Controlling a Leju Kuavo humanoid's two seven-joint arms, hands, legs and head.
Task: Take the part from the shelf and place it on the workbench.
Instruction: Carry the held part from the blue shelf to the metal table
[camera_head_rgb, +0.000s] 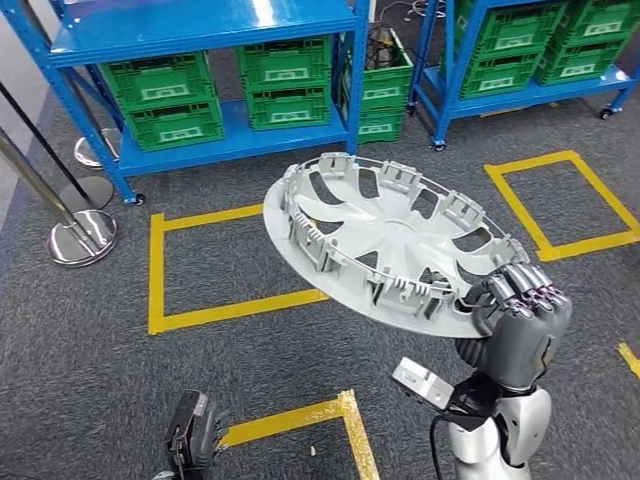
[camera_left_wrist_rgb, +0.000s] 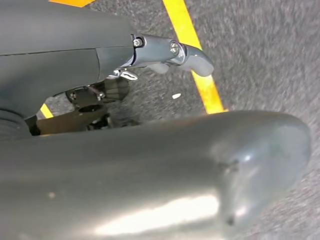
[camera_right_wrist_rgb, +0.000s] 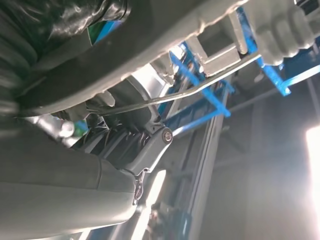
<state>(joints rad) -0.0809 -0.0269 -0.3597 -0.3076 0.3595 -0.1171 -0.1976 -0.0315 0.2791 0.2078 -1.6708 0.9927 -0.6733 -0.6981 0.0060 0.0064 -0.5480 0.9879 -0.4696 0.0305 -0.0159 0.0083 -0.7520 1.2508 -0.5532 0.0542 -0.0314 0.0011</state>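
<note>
The right hand (camera_head_rgb: 521, 305), at the lower right of the head view, grips the rim of the part (camera_head_rgb: 385, 240), a silver wheel cover held tilted in the middle of the frame, above the grey carpet (camera_head_rgb: 90, 390) and its yellow tape lines (camera_head_rgb: 226, 312). The blue shelf (camera_head_rgb: 204, 30) with green crates (camera_head_rgb: 175, 100) runs across the top. Carrying it well likely means keeping the disc level and the grasp firm while turning toward the workbench. The left hand (camera_head_rgb: 192, 432) hangs low at the bottom edge; I cannot tell whether its fingers are clenched or released.
</note>
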